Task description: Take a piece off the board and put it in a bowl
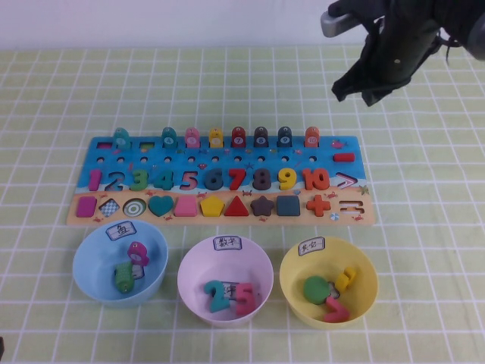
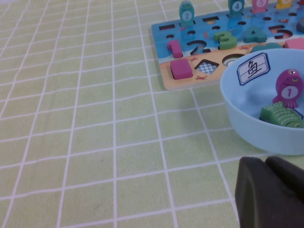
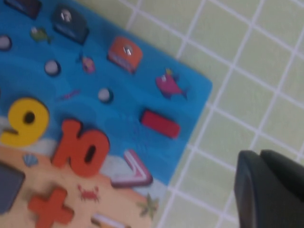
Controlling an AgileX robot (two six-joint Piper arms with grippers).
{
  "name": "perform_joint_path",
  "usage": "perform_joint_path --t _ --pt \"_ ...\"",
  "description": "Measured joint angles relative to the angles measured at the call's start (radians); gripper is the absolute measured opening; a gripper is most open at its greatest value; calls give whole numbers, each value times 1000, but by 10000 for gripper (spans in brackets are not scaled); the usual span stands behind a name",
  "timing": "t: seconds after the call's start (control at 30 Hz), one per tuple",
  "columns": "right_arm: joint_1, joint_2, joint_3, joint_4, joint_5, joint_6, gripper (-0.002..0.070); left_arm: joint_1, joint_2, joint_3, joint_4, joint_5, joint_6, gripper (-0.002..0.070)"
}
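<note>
**Ana:** Fish pieces stand in a row along the far edge of the board (image 1: 220, 182). Which one is it after?

**Ben:** The orange piece (image 1: 311, 137), I'd say, at the right end of that row, upright on its peg hole. The right gripper (image 1: 362, 89) hangs above and behind that corner, clenched on nothing.

**Ana:** So it has to open first.

**Ben:** Yes. My advice: spread the jaws, come straight down over the orange fish, pinch its flat sides and lift vertically, so the dark neighbour beside it isn't knocked. Then carry it across to the light blue bowl (image 1: 91, 262) at the near left, which already holds a pink fish (image 1: 137, 252) and a green fish (image 1: 123, 277).

**Ana:** And the left gripper (image 2: 266, 190)?

**Ben:** Raised, away from that blue bowl, near the front edge of the worktop (image 1: 424, 227). It is closed.

**Ana:** Anything awkward about the surface?

**Ben:** Pale green cloth with a white grid, flat, slightly wrinkled. The pink bowl (image 1: 225, 279) and yellow bowl (image 1: 328, 282) sit alongside; a plain white wall stands behind.
</note>
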Motion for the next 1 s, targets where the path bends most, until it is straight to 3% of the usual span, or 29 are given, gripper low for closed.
perform_joint_path --t 0.33,0.43,0.57,0.67,1.0 --pt "20 133 -99 91 4 -6 2 0 0 0 2 0 0 -5" --pt "20 152 -99 154 -11 -17 97 0 0 0 2 0 0 -5" --pt "23 168 -101 192 -87 -9 312 0 0 0 2 0 0 -5" --pt "26 174 -102 190 -156 24 384 0 0 0 2 0 0 -4" --pt "27 204 -103 178 -246 54 389 0 0 0 5 0 0 -5"
